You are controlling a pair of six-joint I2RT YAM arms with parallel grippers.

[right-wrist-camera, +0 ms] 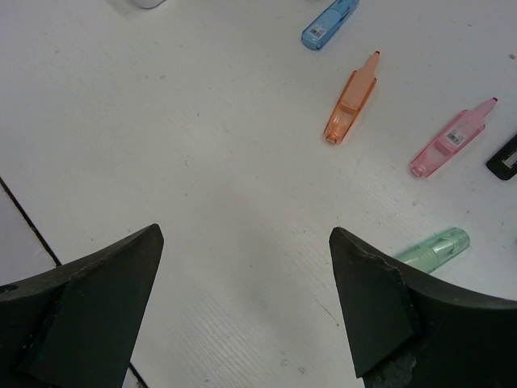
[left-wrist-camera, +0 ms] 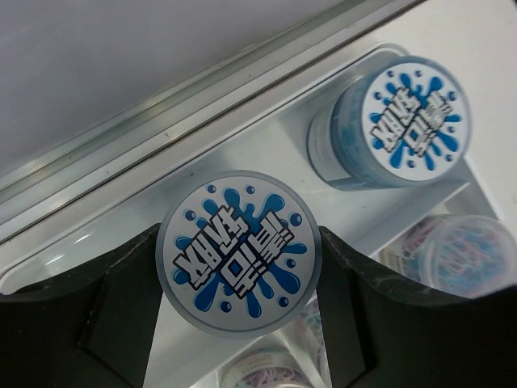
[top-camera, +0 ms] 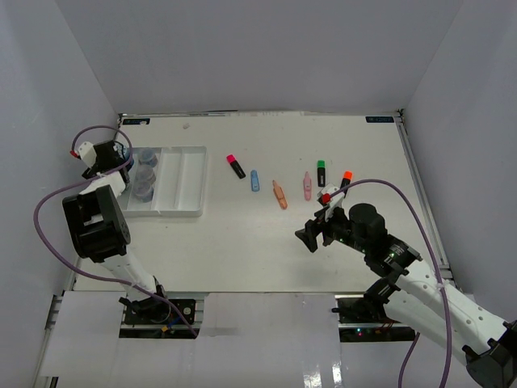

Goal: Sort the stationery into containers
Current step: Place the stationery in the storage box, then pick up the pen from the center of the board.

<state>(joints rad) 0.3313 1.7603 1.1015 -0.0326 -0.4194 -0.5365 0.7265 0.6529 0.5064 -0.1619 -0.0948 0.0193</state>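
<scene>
A round jar with a blue splash label on its lid sits between the fingers of my left gripper, which is shut on it. It hangs over the far left compartment of the white tray. Below it in the tray stand a second blue-lidded jar and some clear jars. My right gripper hovers open over bare table. Ahead of it lie a blue marker, an orange marker, a pink marker and a green marker.
In the top view, black highlighters with a pink cap, a green cap and an orange cap lie in a row with the markers at mid-table. White walls close in the table on three sides.
</scene>
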